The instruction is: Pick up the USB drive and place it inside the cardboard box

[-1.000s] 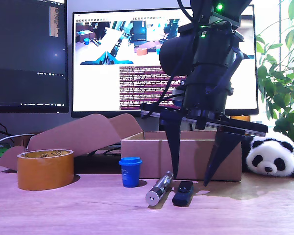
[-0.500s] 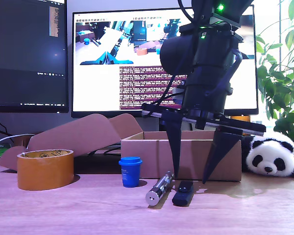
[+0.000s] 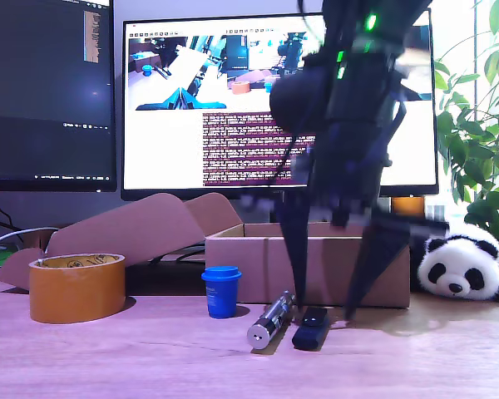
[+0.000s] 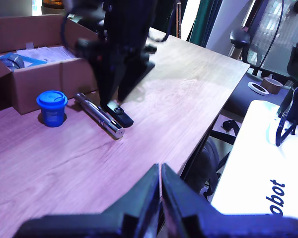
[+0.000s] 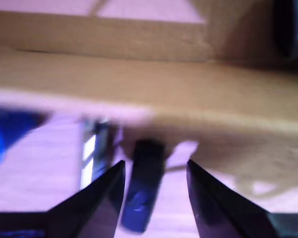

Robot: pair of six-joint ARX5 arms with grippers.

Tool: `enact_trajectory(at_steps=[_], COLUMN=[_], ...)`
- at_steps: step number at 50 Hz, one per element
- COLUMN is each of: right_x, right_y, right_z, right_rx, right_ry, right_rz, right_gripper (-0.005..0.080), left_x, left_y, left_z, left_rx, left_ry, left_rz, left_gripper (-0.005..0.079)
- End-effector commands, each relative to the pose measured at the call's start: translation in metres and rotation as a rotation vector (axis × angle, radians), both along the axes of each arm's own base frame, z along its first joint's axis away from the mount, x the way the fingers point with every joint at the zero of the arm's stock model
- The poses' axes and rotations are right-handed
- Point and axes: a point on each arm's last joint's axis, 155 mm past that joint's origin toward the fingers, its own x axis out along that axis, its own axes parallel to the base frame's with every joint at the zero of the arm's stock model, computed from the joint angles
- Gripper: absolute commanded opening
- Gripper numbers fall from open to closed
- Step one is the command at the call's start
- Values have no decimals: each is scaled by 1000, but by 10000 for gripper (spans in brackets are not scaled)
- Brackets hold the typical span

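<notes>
My second gripper (image 3: 324, 314), jaws spread, straddles the small black matte USB drive (image 3: 311, 327); should close squarely, clear of the adjacent shiny silver cylinder (image 3: 269, 319). My first gripper (image 4: 160, 186): clenched, empty.

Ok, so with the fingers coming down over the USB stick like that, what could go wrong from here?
The silver cylinder lies right beside the USB drive, so one of my second gripper's fingers could catch it and knock or grab it instead. The cardboard box wall stands just behind, and a finger could bump it. My second wrist view is blurred with motion, so alignment over the drive is hard to confirm.
</notes>
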Motion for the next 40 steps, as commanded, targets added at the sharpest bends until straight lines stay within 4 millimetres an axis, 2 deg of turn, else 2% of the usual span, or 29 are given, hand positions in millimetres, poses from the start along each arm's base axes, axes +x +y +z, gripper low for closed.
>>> enact_trajectory(at_steps=[1, 15, 25, 40], right_x=[-2, -7, -12, -12], right_y=[-1, -8, -18, -23], right_z=[-9, -10, -11, -11], right_rx=[-17, -44, -95, -116], right_ry=[22, 37, 46, 41], right_rz=[3, 27, 53, 81], right_gripper=[342, 323, 263, 186], left_x=[0, 0, 0, 1], left_y=[-1, -1, -1, 0], left_z=[-9, -9, -9, -9], left_rx=[11, 11, 11, 13], left_ry=[10, 10, 10, 9], left_rz=[-5, -5, -4, 0], left_gripper=[-19, -19, -19, -19])
